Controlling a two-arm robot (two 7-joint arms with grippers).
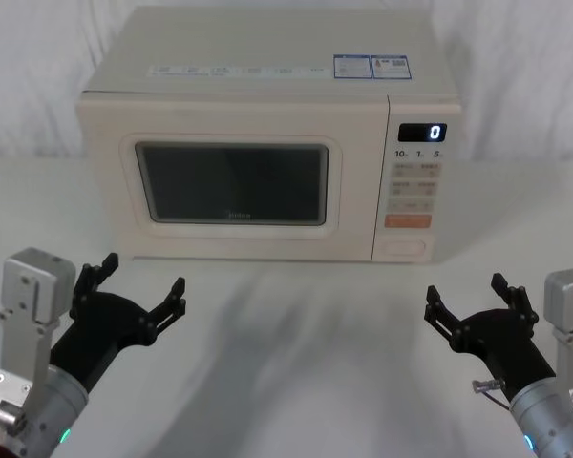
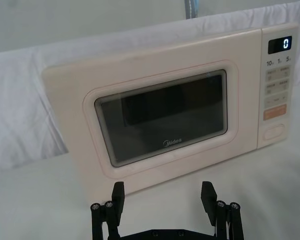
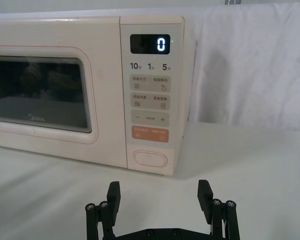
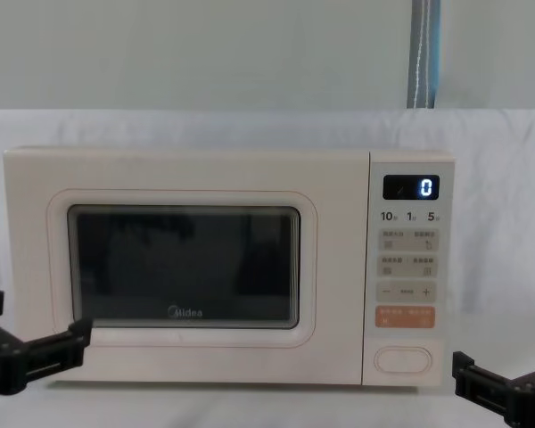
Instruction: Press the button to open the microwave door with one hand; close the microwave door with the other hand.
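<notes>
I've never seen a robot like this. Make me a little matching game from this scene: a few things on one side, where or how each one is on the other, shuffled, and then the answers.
Things
1. microwave door
2. button
3. left gripper
4. display

States
A. lowest key on the control panel, untouched
B. shows "0"
C. shut, flush with the front
D. open, hovering over the table before the door's left part

The right gripper, also open, hovers before the control panel.

Pairs: 1-C, 2-A, 3-D, 4-B

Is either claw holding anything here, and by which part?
Nothing is held: the left claw and right claw are open, short of the closed microwave.
</notes>
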